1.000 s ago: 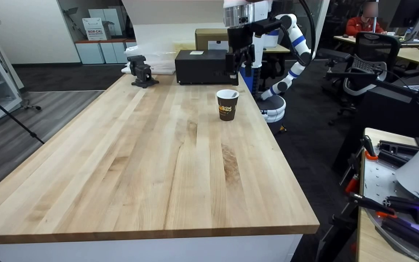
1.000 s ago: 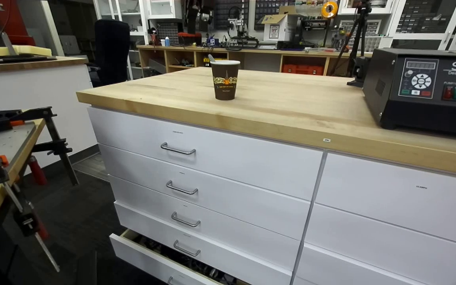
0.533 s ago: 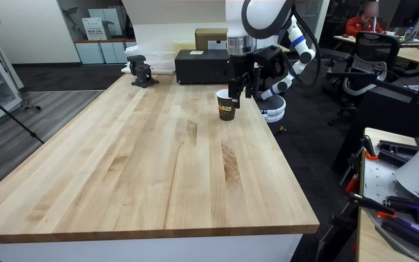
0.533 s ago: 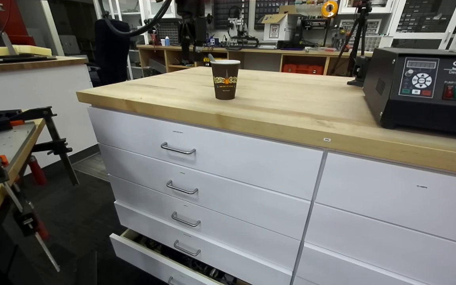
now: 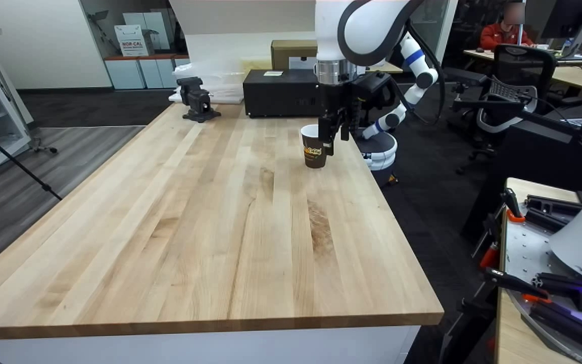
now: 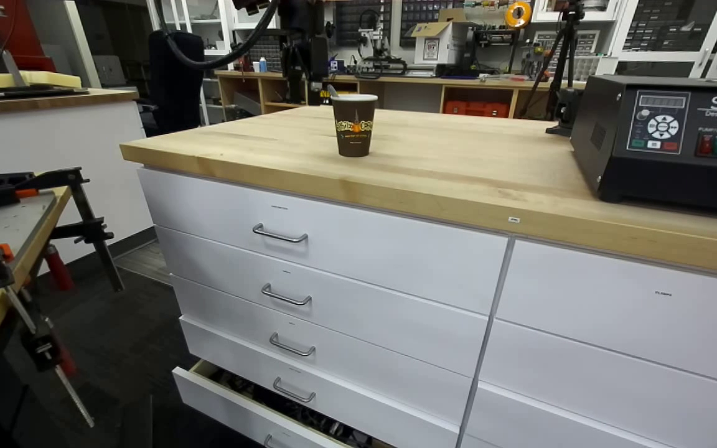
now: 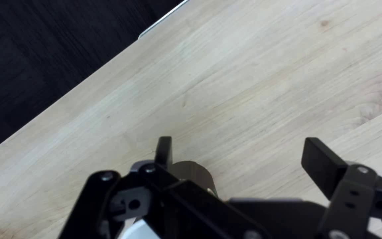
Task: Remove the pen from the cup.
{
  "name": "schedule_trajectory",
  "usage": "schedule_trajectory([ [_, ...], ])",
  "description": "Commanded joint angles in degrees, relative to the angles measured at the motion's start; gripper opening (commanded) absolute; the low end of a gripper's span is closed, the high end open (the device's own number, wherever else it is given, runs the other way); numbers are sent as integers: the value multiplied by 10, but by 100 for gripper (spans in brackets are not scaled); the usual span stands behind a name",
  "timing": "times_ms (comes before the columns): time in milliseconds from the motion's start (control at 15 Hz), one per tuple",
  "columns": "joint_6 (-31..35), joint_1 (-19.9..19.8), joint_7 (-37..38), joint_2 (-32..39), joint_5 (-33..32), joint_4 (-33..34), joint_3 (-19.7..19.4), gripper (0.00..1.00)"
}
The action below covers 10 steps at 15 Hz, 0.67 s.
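Brown cup (image 6: 354, 134) is set near the drawer-side edge of the counter (image 6: 458, 149); the pen (image 6: 332, 91) is seated inside. Gripper (image 7: 239, 151) is spread wide, unloaded; grasp and extraction are pending.

Hangs in an exterior view from the arm (image 5: 367, 25) through the wrist (image 5: 332, 72) to the gripper (image 5: 336, 142), pointing down just beside the cup (image 5: 312, 151) and hiding part of it. Has the fingers (image 7: 322, 167) wide apart in the wrist view, with one partly hiding the cup and the other well away from it. Shows a gap between fingertips (image 6: 297, 87) and cup in an exterior view.
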Motion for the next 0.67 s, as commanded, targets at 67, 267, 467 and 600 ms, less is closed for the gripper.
schedule_trajectory([
  [67,1,4,8,-6,-32,34,-13,100],
  [267,11,2,6,2,-41,53,-17,100],
  [467,11,-3,0,14,-41,73,-20,67],
  [600,15,-3,2,18,-40,75,-22,53],
])
